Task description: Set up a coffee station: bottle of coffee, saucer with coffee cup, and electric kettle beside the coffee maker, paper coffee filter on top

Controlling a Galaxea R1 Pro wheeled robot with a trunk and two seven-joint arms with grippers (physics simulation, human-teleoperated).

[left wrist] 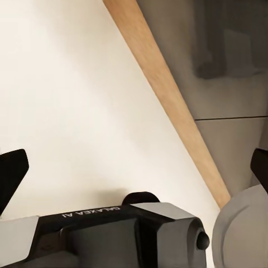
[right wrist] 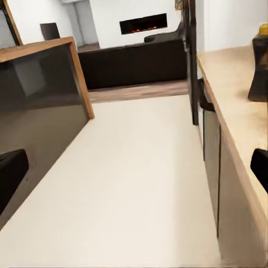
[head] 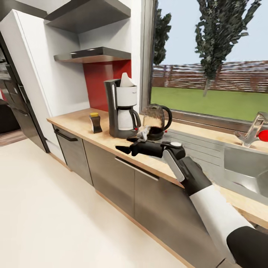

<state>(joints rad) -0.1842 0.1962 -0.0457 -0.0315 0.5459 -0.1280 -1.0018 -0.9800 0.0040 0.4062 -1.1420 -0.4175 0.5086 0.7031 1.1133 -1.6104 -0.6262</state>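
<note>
- Our right gripper (head: 128, 144) hovers over the front edge of the tabletop (head: 74, 121), just in front of the coffee maker (head: 122, 109). Its jaws are apart and hold nothing.
- The right wrist view confirms this: both fingertips (right wrist: 11, 174) sit wide at the sides, with bare floor (right wrist: 139, 184) between them.
- Our left gripper (left wrist: 134, 167) hangs low beside the cabinets, with its jaws also apart and empty.
- The coffee maker stands upright on the tabletop with the paper filter (head: 126, 80) sticking out of its top.
- The bottle of coffee (head: 95, 122) stands near the coffee maker on one side and the kettle (head: 156, 120) just beside it on the other.
- We judge that those four parts are settled and that the saucer and cup are what remain.
- A small pale thing (head: 142, 133) lies between the coffee maker and the kettle. We cannot tell what it is.
- To do the next step well, we should draw the right arm straight back and slightly up, so the open jaws clear the kettle's handle and the glass pot.
- We should then choose a free patch of tabletop in front of the coffee maker for the saucer.
- The saucer should go down flat and be let go before we bring the cup.
- The cup should come in from above and not be slid past the kettle.
</note>
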